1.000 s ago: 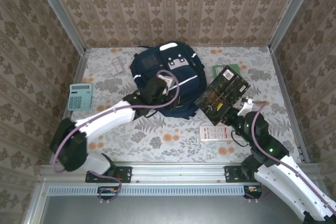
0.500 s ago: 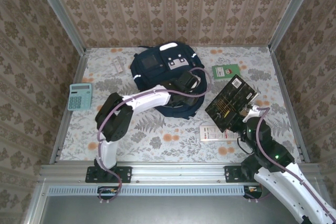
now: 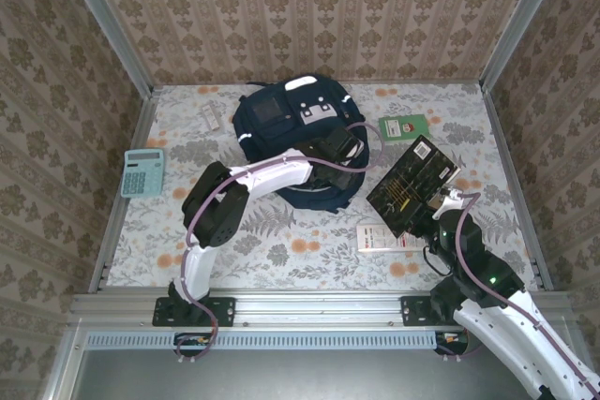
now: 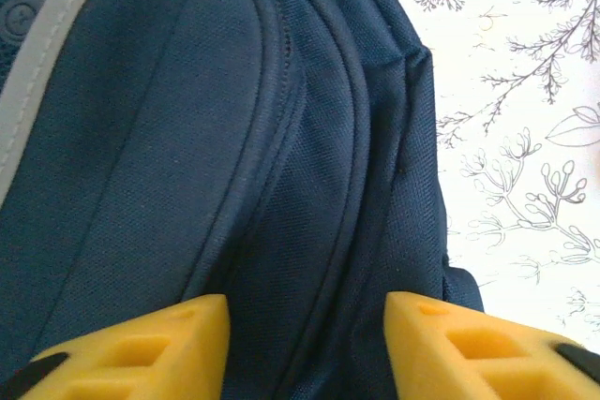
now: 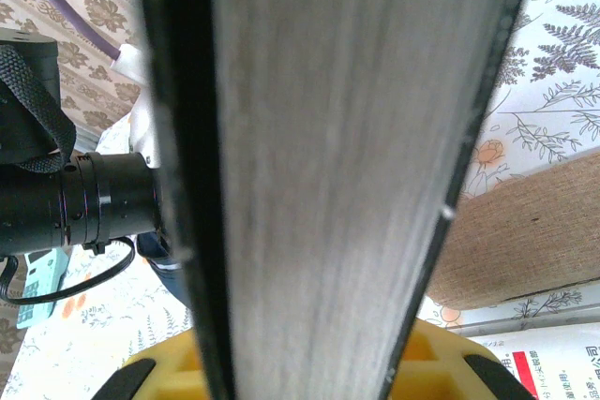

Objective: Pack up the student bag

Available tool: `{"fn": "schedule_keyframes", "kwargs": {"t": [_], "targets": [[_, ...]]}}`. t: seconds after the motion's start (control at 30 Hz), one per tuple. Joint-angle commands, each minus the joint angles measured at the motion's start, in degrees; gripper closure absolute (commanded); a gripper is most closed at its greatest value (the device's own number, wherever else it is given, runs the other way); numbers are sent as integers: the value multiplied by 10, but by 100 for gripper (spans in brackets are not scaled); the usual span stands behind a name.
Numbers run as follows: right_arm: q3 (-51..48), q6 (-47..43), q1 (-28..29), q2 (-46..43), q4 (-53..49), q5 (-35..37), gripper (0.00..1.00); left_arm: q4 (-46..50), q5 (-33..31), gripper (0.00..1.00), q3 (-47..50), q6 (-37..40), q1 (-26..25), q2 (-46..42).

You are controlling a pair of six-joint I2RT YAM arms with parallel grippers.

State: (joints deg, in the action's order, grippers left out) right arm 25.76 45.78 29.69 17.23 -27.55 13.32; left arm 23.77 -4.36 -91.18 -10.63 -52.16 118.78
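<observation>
The left end effector (image 3: 343,147) is right on top of the blue student bag (image 3: 258,124), at the edge of the bag closest to the right arm. Its two yellow fingers (image 4: 150,344) are partly apart and hold nothing. The bag's seams run just ahead of them. The right end effector (image 3: 439,201) is squeezed on a black book (image 3: 411,185) and holds it tilted above the flowery counter (image 3: 281,245), just beside the bag.

Navy-blue student bag (image 3: 272,130) is lying flat, front side up, at the far middle of the flowery desk (image 3: 281,250). White reflective stripe, grey-white patch near the top. Up close the fabric (image 4: 234,138) is woven, with piped seams.
</observation>
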Motion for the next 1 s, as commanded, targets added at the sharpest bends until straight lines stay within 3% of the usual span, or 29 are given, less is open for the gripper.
{"fn": "schedule_keyframes", "kwargs": {"t": [0.0,0.5,0.6,0.83,0.97], "targets": [[3,-1,-3,-9,37,8,100,7,4,48,-5,21,-10,-9],[0,4,-11,-26,24,12,100,-20,32,48,-12,24,-25,-19],[0,5,-12,-27,24,11,100,-3,14,49,-23,29,-25,-7],[0,5,-15,-26,27,6,100,11,-10,62,-23,40,-24,13],[0,5,-16,-24,29,2,100,15,-8,62,-26,44,-23,17]]}}
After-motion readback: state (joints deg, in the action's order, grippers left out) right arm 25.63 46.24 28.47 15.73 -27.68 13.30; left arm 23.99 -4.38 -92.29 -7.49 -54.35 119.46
